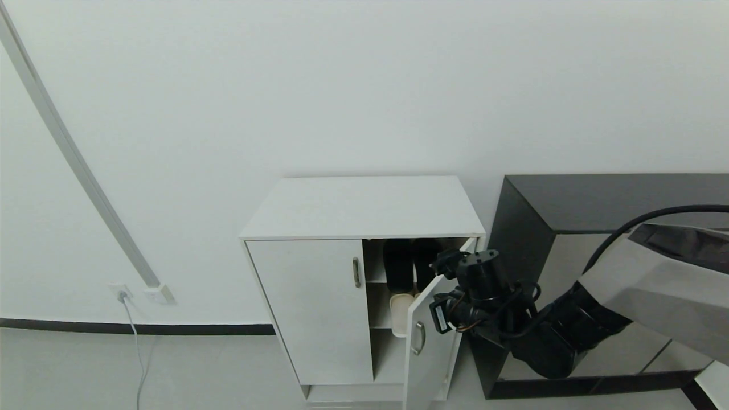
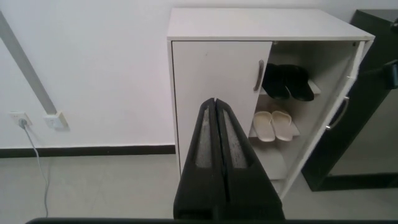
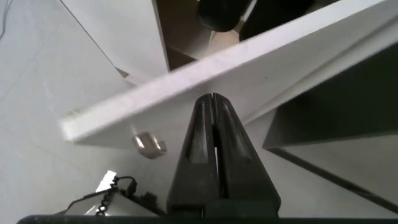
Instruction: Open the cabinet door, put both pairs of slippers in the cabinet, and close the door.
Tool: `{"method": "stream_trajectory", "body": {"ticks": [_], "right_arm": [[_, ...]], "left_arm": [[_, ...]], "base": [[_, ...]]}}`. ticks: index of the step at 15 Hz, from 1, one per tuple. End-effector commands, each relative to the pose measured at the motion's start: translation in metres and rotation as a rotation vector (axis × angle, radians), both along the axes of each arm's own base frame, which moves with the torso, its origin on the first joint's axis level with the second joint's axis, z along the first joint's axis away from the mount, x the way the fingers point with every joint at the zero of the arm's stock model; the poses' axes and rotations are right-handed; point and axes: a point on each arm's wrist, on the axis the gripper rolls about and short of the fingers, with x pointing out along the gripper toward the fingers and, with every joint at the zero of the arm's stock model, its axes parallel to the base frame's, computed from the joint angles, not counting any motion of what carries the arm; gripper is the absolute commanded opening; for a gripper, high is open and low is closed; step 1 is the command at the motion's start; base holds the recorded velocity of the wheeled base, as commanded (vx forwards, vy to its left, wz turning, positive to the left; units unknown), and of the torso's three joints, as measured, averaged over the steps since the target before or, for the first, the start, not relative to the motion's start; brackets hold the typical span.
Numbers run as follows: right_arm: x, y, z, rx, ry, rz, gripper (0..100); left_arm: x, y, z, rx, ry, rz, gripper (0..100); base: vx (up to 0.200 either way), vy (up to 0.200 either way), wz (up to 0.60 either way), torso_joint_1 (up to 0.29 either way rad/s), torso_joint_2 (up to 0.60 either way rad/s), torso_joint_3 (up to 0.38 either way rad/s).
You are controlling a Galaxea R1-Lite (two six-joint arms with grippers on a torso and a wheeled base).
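Note:
The white cabinet [image 1: 364, 208] stands against the wall, its left door [image 1: 310, 307] closed and its right door [image 1: 430, 341] swung partly open. A black pair of slippers [image 1: 410, 262] lies on the upper shelf and a cream pair [image 1: 400, 310] on the shelf below. Both pairs also show in the left wrist view, black [image 2: 287, 81] above cream [image 2: 273, 124]. My right gripper [image 1: 439, 265] is shut, its tips [image 3: 213, 96] against the open door's face [image 3: 186, 87] above the handle [image 3: 148, 144]. My left gripper [image 2: 214, 102] is shut and holds nothing, well back from the cabinet front.
A dark glossy unit [image 1: 569, 199] stands close against the cabinet's right side, behind my right arm. A wall socket with a hanging cable [image 1: 121, 294] and a slanted grey conduit [image 1: 74, 159] are on the left. Open floor [image 1: 171, 370] lies left of the cabinet.

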Motion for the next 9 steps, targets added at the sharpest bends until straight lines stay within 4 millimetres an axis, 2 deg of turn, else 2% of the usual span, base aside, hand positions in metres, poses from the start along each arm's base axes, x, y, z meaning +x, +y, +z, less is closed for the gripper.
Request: {"method": "stream_trajectory", "body": {"ticks": [1,3,9], "right_arm": [[0.012,0.009,-0.019,-0.007,0.013,-0.001,0],[0.025,0.011,-0.024,0.01,-0.014,-0.015,0],[0.046,0.012,-0.027,0.073,-0.101,-0.04,0]], "left_arm": [[0.0,0.0,0.0,-0.001,0.0,0.002,0],[0.0,0.0,0.0,-0.001,0.0,0.002,0],[0.0,0.0,0.0,-0.002,0.0,0.018,0]], "base": [[0.0,0.0,0.0,0.0,0.0,0.0],[0.0,0.0,0.0,0.0,0.0,0.0],[0.0,0.0,0.0,0.0,0.0,0.0]]}}
